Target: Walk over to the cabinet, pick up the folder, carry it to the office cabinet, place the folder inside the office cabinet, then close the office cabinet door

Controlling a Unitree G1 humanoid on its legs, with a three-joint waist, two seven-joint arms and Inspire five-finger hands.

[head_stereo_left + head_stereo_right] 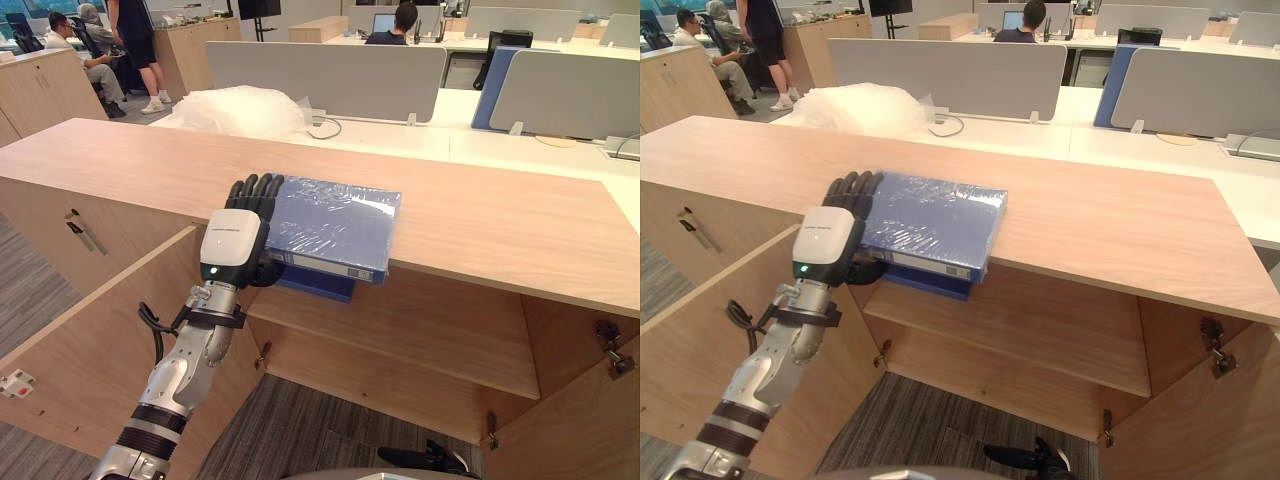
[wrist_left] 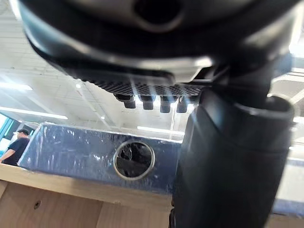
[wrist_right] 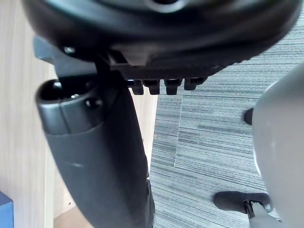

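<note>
Your left hand (image 1: 233,243) is fully open at the left end of the blue plastic-wrapped folder (image 1: 335,225), not yet gripping it. The folder is resting flat on the light wooden cabinet top (image 1: 480,215), its spine overhanging the front edge above the wooden shelf (image 1: 400,330). Your right hand (image 3: 95,156) is hanging over grey striped carpet (image 3: 213,142), and it is fully open.
</note>
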